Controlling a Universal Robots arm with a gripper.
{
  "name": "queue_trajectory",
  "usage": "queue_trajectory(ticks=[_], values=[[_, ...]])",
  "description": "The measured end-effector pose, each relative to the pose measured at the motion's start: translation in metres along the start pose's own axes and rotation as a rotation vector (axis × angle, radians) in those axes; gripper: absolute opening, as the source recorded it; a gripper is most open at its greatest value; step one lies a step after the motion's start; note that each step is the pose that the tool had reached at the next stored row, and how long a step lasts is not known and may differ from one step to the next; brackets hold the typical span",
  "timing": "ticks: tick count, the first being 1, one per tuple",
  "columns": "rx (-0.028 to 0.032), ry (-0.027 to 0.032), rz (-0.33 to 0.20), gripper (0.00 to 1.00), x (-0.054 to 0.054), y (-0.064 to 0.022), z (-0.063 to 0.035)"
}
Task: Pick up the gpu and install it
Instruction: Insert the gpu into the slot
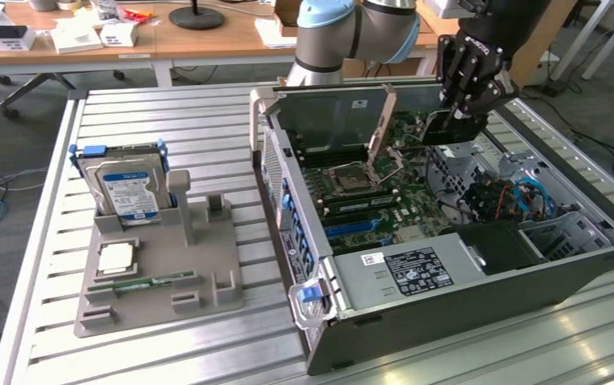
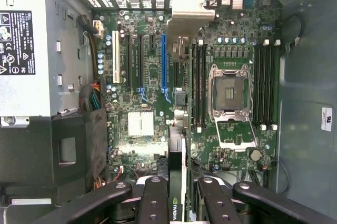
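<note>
**Currently: gpu in the pincer, over the open case**

Going from the exterior view's left: a grey holder (image 1: 211,297) sits on the slatted desk (image 1: 179,112). A blue-labelled hard drive (image 1: 131,188) stands upright in its back slot. A processor chip (image 1: 115,257) lies flat in front of the drive, and a RAM stick (image 1: 141,284) stands on its long edge just in front of the chip.

Middle: the PC case (image 1: 499,297) lies on its side with the panel off. The motherboard (image 1: 382,200) is exposed and the CPU socket (image 1: 347,178) is empty with its latch frame up. The power supply (image 1: 409,269) is at the near end.

Right: the pincer (image 1: 459,112) hangs over the far end of the board, narrow, clamped on the gpu (image 1: 448,131). The card is held on edge, its lower edge down inside the case.

In the wrist view the fingers (image 2: 152,203) flank the gpu (image 2: 175,182), which is seen edge-on. It runs between the blue slot (image 2: 163,66) and the RAM slots (image 2: 199,84), close beside the blue one. Can't tell whether the card touches the board.
</note>
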State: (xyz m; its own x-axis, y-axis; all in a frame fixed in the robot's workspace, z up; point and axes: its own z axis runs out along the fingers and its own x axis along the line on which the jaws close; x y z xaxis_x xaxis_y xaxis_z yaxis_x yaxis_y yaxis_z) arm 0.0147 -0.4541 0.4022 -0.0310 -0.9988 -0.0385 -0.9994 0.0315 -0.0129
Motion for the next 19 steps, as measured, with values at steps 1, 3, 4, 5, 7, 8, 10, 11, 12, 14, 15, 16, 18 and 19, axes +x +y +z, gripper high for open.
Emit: queue_trajectory(ticks=[1, 3, 4, 5, 7, 8, 10, 11, 12, 14, 15, 16, 18, 19], values=[[-0.0001, 0.0, 0.0, 0.26, 0.0, 0.0004, 0.0], [-0.0001, 0.0001, 0.0, 0.26, 0.0, 0.0005, 0.0], [0.0, 0.0001, 0.0, 0.26, 0.0, 0.0005, 0.0], [-0.0001, 0.0, 0.0, 0.26, 0.0, 0.0005, 0.0], [0.0, 0.0, 0.0, 0.26, 0.0, 0.0005, 0.0], [-0.0001, 0.0001, 0.0, 0.26, 0.0, 0.0005, 0.0], [-0.0001, 0.0001, 0.0, 0.26, 0.0, 0.0005, 0.0], [-0.0001, 0.0, 0.0, 0.26, 0.0, 0.0005, 0.0], [-0.0001, 0.0001, 0.0, 0.26, 0.0, 0.0008, 0.0], [0.0, 0.0001, 0.0, 0.26, 0.0001, 0.0018, 0.0], [0.0001, 0.0001, 0.0, 0.26, 0.0001, 0.0027, -0.0001], [0.0004, 0.0001, 0.0, 0.26, 0.0001, 0.0037, -0.0001], [0.0008, 0.0001, 0.0, 0.26, 0.0002, 0.0062, -0.0001], [0.0012, 0.0, 0.0, 0.26, 0.0002, 0.0079, -0.0001]])
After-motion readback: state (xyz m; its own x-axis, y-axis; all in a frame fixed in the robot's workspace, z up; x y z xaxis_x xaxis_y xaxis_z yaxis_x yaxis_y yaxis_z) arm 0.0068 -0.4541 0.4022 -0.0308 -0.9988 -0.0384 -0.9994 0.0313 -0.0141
